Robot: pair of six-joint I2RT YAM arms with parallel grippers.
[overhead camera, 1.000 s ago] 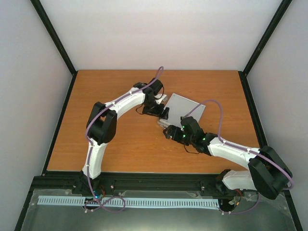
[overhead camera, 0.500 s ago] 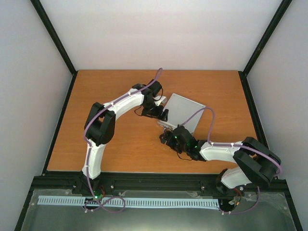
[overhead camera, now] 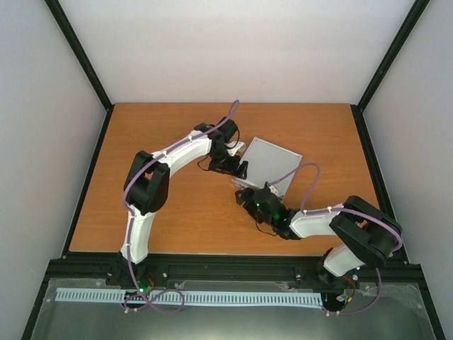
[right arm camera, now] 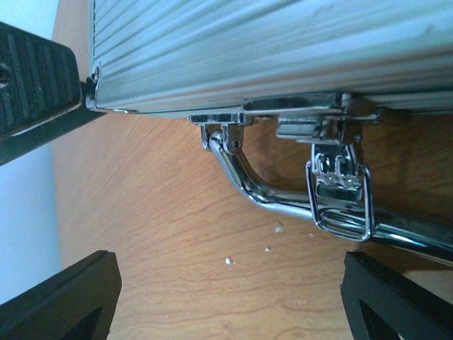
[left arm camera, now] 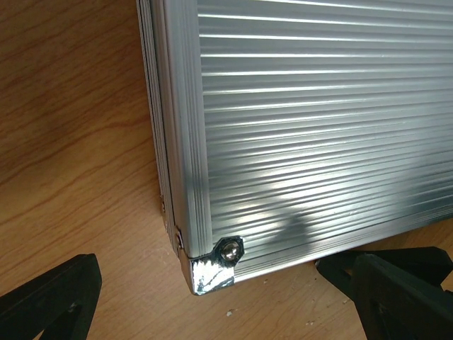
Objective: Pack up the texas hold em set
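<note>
The ribbed silver aluminium case (overhead camera: 272, 161) lies closed, so packing looks done. Its corner sits between the spread fingers of the left gripper (left arm camera: 223, 297). Just ahead of the right gripper (right arm camera: 230, 290), also spread wide, the chrome wire latch (right arm camera: 340, 195) seems to hang unfastened; clasping it is left to do.

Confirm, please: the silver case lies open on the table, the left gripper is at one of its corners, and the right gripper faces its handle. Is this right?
The case is closed, not open: the left wrist view shows its two halves shut together at the corner. The left gripper is at a corner, and the right gripper faces the handle.
</note>
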